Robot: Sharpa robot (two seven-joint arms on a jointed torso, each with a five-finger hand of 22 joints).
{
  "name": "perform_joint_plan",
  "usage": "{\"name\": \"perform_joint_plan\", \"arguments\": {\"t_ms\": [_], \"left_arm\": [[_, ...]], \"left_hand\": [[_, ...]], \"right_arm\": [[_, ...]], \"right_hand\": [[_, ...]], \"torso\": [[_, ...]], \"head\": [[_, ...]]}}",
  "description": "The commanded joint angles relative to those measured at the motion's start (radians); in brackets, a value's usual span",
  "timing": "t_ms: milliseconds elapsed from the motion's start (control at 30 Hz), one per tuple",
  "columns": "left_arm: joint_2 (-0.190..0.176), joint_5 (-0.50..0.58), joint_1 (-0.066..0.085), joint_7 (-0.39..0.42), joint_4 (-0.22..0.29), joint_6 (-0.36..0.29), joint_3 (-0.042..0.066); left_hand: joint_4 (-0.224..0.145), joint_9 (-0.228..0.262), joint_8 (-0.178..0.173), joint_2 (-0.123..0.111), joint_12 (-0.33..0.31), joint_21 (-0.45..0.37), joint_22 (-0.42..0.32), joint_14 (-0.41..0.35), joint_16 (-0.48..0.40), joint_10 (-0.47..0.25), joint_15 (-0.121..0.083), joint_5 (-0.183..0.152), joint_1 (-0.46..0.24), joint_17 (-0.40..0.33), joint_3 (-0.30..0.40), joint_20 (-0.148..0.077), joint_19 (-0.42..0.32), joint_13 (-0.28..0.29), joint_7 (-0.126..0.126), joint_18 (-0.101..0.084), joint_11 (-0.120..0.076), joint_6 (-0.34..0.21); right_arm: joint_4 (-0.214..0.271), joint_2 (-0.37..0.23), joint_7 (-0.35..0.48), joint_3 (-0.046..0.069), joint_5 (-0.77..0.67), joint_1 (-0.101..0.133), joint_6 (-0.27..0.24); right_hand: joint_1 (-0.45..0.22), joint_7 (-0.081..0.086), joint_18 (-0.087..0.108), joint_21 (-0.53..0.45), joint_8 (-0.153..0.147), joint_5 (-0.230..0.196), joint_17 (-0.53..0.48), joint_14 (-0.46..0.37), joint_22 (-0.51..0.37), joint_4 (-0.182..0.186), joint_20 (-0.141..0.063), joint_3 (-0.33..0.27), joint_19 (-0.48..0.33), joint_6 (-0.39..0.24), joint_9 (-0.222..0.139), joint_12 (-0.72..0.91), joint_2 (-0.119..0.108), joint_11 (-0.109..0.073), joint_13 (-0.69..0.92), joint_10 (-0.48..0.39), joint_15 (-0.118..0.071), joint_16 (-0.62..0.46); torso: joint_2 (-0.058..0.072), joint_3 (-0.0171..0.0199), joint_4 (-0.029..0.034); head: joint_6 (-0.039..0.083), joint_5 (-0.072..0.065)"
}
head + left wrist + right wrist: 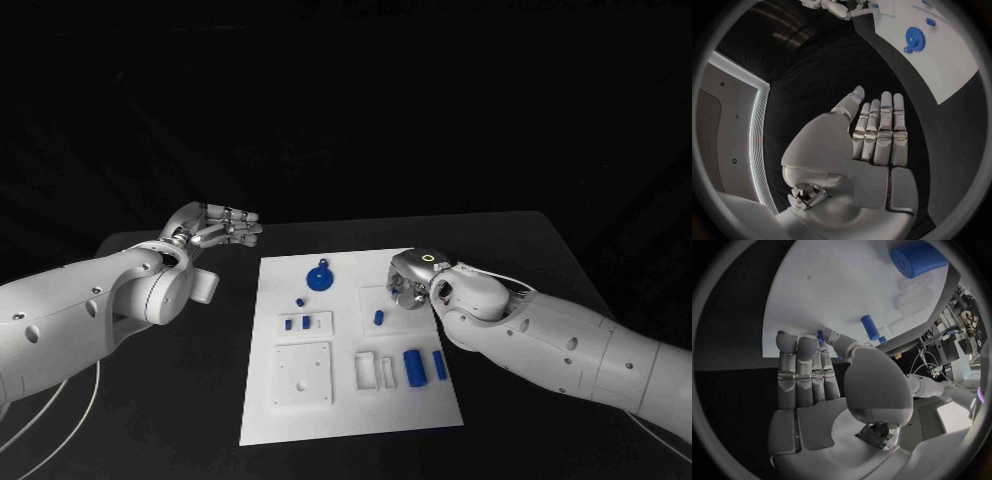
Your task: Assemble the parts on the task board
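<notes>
The white task board [361,400] lies in the middle of the table. On it I see a blue gear [319,275], a small blue peg [379,317], two tiny blue pieces [297,323] and two blue cylinders [426,366]. My right hand [408,285] is down on the board's right side with fingers straight and nothing in them; just past its fingertips [798,342] lie the peg [870,327] and a cylinder [917,259]. My left hand [216,228] is off the board at the back left, its fingers [879,130] stretched out and empty, with the gear [914,37] well ahead of it.
The board carries a raised square plate [304,375] with holes and white slotted blocks [375,370] at its near half. Black table [188,400] surrounds the board on all sides. The table's back edge runs just behind my left hand.
</notes>
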Motion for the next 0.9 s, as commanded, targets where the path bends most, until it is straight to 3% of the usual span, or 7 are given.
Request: {"name": "perform_joint_plan", "arguments": {"t_ms": [33,167,367,567,667,900], "left_arm": [[0.001,0.007,0.002,0.001,0.001,-0.001,0.001],[0.002,0.006,0.002,-0.008,0.001,-0.007,0.001],[0.003,0.003,0.002,-0.028,-0.008,-0.028,0.001],[0.005,0.005,0.002,-0.032,-0.013,-0.033,0.001],[0.005,0.008,0.002,-0.033,-0.016,-0.034,0.001],[0.007,0.016,0.002,-0.033,-0.023,-0.034,0.001]], "left_hand": [[0.000,0.001,-0.001,0.011,0.000,-0.006,0.001,0.005,-0.006,0.005,0.000,-0.005,0.001,-0.001,-0.003,0.001,-0.002,-0.001,0.001,-0.013,-0.003,0.004],[0.000,0.001,-0.001,0.011,0.000,-0.006,0.001,0.005,-0.006,0.005,0.000,-0.005,0.001,-0.001,-0.003,0.001,-0.002,-0.001,0.001,-0.013,-0.003,0.004],[0.005,0.002,-0.001,0.010,0.001,-0.016,0.004,0.010,-0.005,0.010,-0.002,-0.007,-0.003,0.001,-0.005,0.000,0.004,0.000,-0.002,-0.014,-0.005,0.007],[0.010,0.002,-0.001,0.009,0.001,-0.025,0.003,0.008,-0.005,0.008,-0.001,-0.011,-0.005,0.001,-0.005,0.002,0.006,0.000,-0.001,-0.015,-0.004,0.006],[0.011,0.002,-0.001,0.009,0.001,-0.025,0.003,0.008,-0.005,0.007,-0.001,-0.013,-0.006,0.001,-0.006,0.002,0.007,0.000,-0.001,-0.015,-0.004,0.005],[0.011,0.002,-0.001,0.009,0.001,-0.025,0.003,0.008,-0.005,0.007,-0.001,-0.013,-0.006,0.001,-0.006,0.002,0.007,0.000,-0.001,-0.015,-0.004,0.005]], "right_arm": [[0.009,0.005,-0.034,-0.002,-0.042,-0.002,-0.018],[0.013,0.006,-0.053,-0.002,-0.059,-0.003,-0.027],[0.020,0.002,-0.067,-0.002,-0.073,-0.003,-0.050],[0.034,-0.005,-0.066,0.000,-0.055,-0.004,-0.056],[0.044,-0.012,-0.063,0.009,-0.027,-0.004,-0.052],[0.075,-0.026,-0.053,0.047,0.026,-0.003,-0.050]], "right_hand": [[0.004,0.000,0.002,0.010,0.007,-0.002,0.002,0.002,0.053,-0.007,-0.007,0.006,0.040,0.009,0.003,0.006,0.017,-0.004,0.005,0.011,-0.008,-0.004],[-0.004,-0.002,-0.003,0.024,0.006,-0.002,0.004,0.005,0.054,-0.019,-0.011,0.015,0.040,0.015,0.003,0.006,0.019,-0.005,0.005,0.018,-0.010,-0.006],[-0.011,-0.004,-0.004,0.036,0.007,-0.002,0.008,0.008,0.056,-0.027,-0.014,0.027,0.040,0.020,0.006,0.006,0.017,-0.007,0.005,0.024,-0.012,-0.009],[-0.014,-0.005,-0.004,0.041,0.007,-0.003,0.010,0.012,0.055,-0.028,-0.015,0.036,0.040,0.022,0.006,0.005,0.014,-0.008,0.005,0.025,-0.013,-0.012],[-0.014,-0.005,-0.004,0.041,0.007,-0.003,0.010,0.012,0.055,-0.028,-0.015,0.036,0.040,0.022,0.006,0.005,0.014,-0.008,0.005,0.025,-0.013,-0.012],[-0.015,-0.005,-0.004,0.039,0.007,-0.002,0.010,0.011,0.054,-0.028,-0.015,0.035,0.039,0.021,0.007,0.006,0.014,-0.008,0.005,0.025,-0.013,-0.015]], "torso": [[0.000,0.0005,-0.0002],[0.000,-0.0015,0.0013],[0.000,0.0003,0.0012],[-0.001,-0.0011,0.0024],[-0.001,-0.0019,0.0015],[0.000,-0.0005,-0.0009]], "head": [[-0.001,0.000],[0.000,0.000],[0.002,0.003],[0.001,0.004],[0.003,0.005],[0.010,0.011]]}}
